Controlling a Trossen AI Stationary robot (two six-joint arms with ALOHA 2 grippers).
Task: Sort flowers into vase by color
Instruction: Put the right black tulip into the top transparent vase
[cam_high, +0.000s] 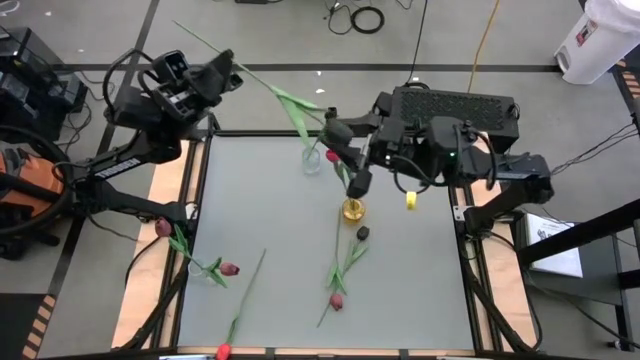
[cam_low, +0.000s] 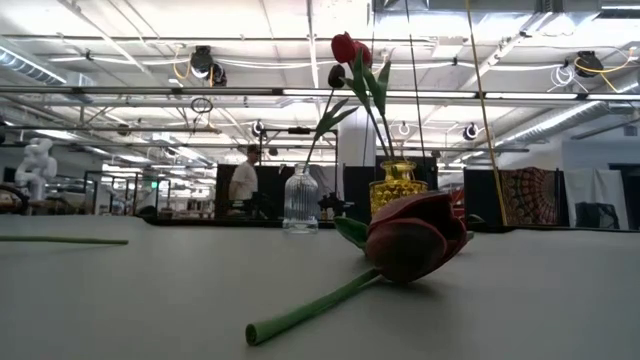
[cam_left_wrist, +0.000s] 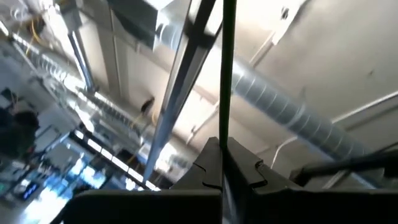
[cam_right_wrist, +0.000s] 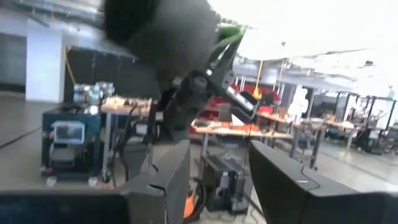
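Left gripper clamped on a tulip stem beyond the table's far edge; right gripper parted above the clear vase

We see a pale grey table top framed by a black rim with light wooden strips along its sides. A small yellow-amber glass vase with a knobbed pattern holds red tulip heads on green stems. Beside it stands a clear ribbed glass vase. A dark maroon-red tulip with a green stem lies nearest us. A small black head, perhaps a loose tulip, lies by the yellow vase.
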